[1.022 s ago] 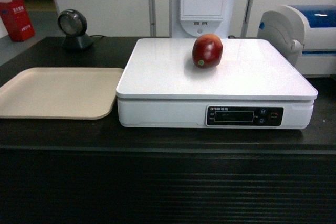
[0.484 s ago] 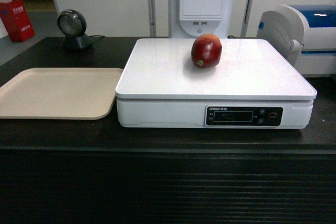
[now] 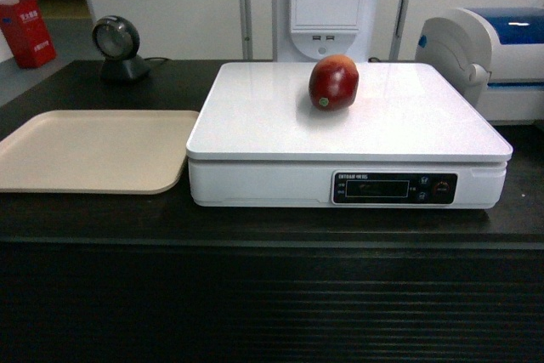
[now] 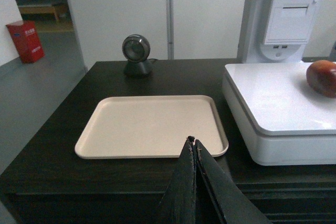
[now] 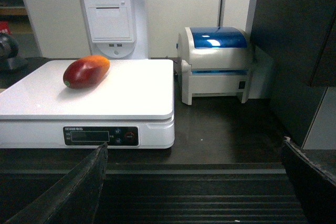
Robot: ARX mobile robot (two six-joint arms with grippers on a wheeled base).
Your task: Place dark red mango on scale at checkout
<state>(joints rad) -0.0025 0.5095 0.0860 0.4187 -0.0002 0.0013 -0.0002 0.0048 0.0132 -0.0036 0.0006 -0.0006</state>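
Note:
The dark red mango [image 3: 333, 82] lies on the white top plate of the scale [image 3: 255, 125], toward the back middle; it also shows in the right wrist view [image 5: 86, 71] and at the edge of the left wrist view [image 4: 323, 77]. The scale stands on the black checkout [image 3: 272, 295] with its ribbed front. Neither gripper shows in the head view. My left gripper [image 4: 192, 141] is shut with nothing in it, held low before the counter's front. My right gripper [image 5: 194, 148] is wide open and empty, also in front of the counter, well away from the mango.
A flat beige tray [image 3: 89, 149] lies left of the scale. A round black scanner [image 3: 117, 47] stands at the back left. A white-and-blue machine [image 3: 493, 57] sits at the right, and a white printer column [image 3: 327, 2] rises behind the scale.
The head view has shifted by a few pixels, so everything sits slightly further left. The mango rests still on the scale.

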